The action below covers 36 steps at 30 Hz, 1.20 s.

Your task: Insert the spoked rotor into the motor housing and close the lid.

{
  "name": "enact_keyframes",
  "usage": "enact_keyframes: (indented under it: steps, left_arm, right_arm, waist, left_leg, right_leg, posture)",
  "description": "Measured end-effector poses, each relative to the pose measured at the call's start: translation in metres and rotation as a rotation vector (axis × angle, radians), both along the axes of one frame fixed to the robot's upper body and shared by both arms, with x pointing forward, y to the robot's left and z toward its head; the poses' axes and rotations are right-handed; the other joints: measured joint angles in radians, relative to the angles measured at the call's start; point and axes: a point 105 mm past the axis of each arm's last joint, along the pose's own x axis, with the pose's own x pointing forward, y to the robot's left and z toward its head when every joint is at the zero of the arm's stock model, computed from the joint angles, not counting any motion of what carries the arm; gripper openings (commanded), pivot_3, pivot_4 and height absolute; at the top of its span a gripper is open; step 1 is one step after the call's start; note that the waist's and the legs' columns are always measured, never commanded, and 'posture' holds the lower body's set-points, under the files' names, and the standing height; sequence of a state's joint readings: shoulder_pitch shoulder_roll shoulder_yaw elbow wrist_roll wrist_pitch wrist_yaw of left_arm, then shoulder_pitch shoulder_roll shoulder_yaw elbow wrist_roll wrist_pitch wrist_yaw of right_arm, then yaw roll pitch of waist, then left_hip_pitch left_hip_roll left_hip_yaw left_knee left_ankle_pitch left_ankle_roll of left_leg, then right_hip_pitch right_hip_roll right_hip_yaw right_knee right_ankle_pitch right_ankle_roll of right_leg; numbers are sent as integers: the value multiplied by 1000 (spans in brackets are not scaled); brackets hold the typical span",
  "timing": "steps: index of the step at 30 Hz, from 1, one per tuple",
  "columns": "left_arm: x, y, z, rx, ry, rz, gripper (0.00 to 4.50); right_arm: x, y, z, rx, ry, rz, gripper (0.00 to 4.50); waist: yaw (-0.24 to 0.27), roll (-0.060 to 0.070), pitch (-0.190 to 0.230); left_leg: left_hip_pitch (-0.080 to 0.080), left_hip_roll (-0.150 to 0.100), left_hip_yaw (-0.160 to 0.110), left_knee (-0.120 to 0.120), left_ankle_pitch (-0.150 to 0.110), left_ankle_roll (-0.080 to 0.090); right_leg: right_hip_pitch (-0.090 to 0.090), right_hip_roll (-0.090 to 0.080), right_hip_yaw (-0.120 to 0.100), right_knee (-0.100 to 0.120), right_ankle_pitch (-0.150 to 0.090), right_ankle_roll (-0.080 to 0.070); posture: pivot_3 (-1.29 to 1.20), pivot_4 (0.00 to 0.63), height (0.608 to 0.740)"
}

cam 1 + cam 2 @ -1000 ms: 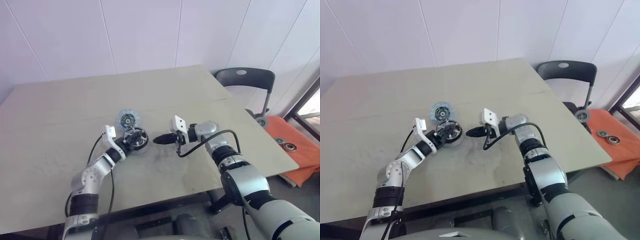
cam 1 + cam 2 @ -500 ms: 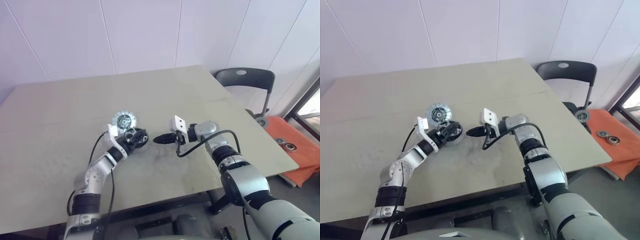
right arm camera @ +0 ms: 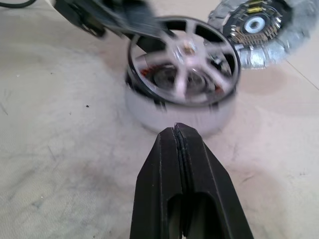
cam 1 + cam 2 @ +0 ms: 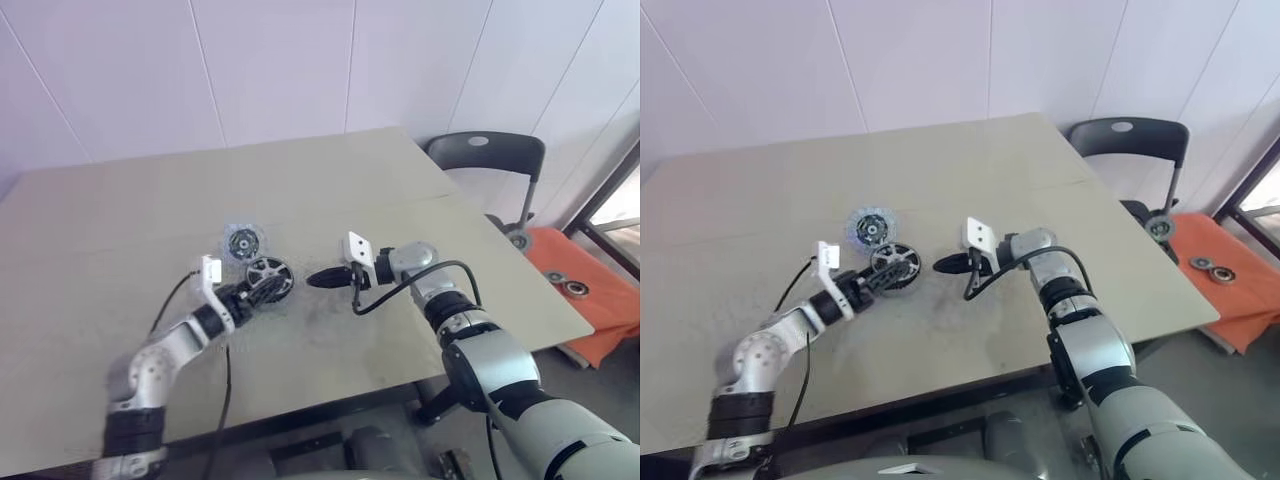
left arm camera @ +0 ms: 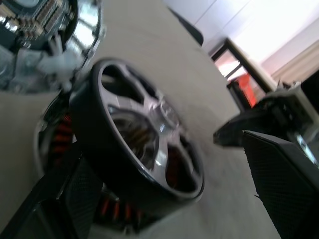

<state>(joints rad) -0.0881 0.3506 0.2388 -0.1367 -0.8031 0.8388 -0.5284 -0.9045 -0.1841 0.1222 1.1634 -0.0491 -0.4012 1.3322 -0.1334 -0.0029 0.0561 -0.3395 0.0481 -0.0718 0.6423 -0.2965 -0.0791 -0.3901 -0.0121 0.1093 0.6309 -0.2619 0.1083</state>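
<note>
Spoked rotor (image 4: 268,277) sits tilted on motor housing (image 3: 179,112), probably not fully seated; lid (image 4: 243,243) just behind on table (image 4: 120,220); left wrist view: left gripper (image 4: 236,296) spread wide, fingers flanking rotor, apart from it; right wrist view: right gripper (image 3: 180,144) pressed together, empty, near housing, not touching it.
</note>
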Motion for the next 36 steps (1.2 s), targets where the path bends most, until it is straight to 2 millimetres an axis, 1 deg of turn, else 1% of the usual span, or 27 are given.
enact_keyframes:
  steps: [2,3,5,8,11,14,18,21,23,24,26,28,29,32,36]
  left_arm:
    - [-11,19,-4,45,35,12,4483]
    - [-18,33,-8,69,63,29,4483]
    - [-26,53,-7,96,80,65,4483]
    - [-32,75,0,118,77,99,4483]
    - [-39,85,1,117,79,117,4483]
    - [-46,88,-5,116,103,125,4483]
    - [-50,89,-7,112,99,132,4483]
    - [-52,84,-2,98,68,113,4483]
    - [-51,77,9,103,13,80,4483]
    - [-51,73,15,111,-18,60,4483]
    - [-51,70,22,127,-56,34,4483]
    - [-51,69,28,149,-87,11,4483]
    - [-51,69,31,160,-102,1,4483]
    - [-51,69,39,201,-125,-31,4483]
    - [-58,73,44,302,-141,-90,4483]
  right_arm:
    - [0,-1,-1,-5,-1,-3,0]
    - [0,-1,-1,-7,-1,-4,0]
    - [1,-1,-2,-9,-1,-8,0]
    - [-1,2,-4,-14,1,-1,0]
    - [-2,2,-6,-19,7,2,0]
    - [-2,2,-6,-18,7,-1,0]
    - [-2,3,-6,-14,12,1,0]
    - [-1,4,-2,25,49,-11,0]
    - [3,10,10,112,106,-27,0]
    - [5,15,20,151,117,-23,0]
    - [8,21,34,183,103,-11,0]
    - [9,29,43,202,88,5,0]
    - [8,34,44,209,85,14,0]
    - [0,48,38,207,101,47,0]
    - [-5,59,32,194,112,59,0]
  waist:
    - [1,0,0]
    - [1,0,1]
    - [4,0,2]
    - [8,-1,3]
    - [5,-1,3]
    - [4,0,3]
    - [4,0,3]
    - [5,-1,4]
    - [4,0,5]
    - [3,0,5]
    - [2,0,5]
    - [3,0,5]
    - [3,0,5]
    - [3,0,5]
    - [3,1,6]
  left_leg:
    - [0,0,0,0,0,0]
    - [0,0,0,0,0,0]
    - [-1,0,0,0,0,0]
    - [-1,0,0,1,0,0]
    - [-1,0,0,1,0,0]
    - [-1,0,0,1,0,0]
    - [-1,0,0,1,0,0]
    - [-1,0,0,1,0,0]
    - [-1,0,0,1,0,0]
    - [-1,0,0,1,0,0]
    - [-1,0,0,1,0,0]
    - [-1,0,0,0,0,0]
    - [-1,0,0,0,0,0]
    - [-2,0,0,0,0,0]
    - [-3,0,0,0,0,0]
  right_leg:
    - [0,0,0,0,0,0]
    - [-1,0,0,0,-1,-1]
    - [0,0,0,0,-2,-3]
    - [0,-1,0,-1,-2,-4]
    - [0,-1,0,-1,-2,-4]
    - [-1,0,0,-1,-2,-3]
    - [0,-1,0,-1,-2,-4]
    - [-1,0,0,-1,-2,-4]
    - [0,0,0,0,-2,-4]
    - [-1,0,0,0,-2,-4]
    - [-1,0,0,0,-2,-4]
    - [-1,0,0,0,-2,-3]
    - [-1,0,0,-1,-2,-3]
    - [-2,0,0,-1,-2,-3]
    - [-3,0,0,-1,-2,-4]
  posture:
    - [0,0,740]
    - [0,0,740]
    - [0,0,740]
    - [0,0,740]
    - [0,0,740]
    - [0,0,740]
    - [0,0,740]
    - [0,0,740]
    - [0,0,740]
    - [0,0,740]
    - [0,0,740]
    - [0,0,740]
    - [0,0,740]
    - [0,0,740]
    - [0,0,740]
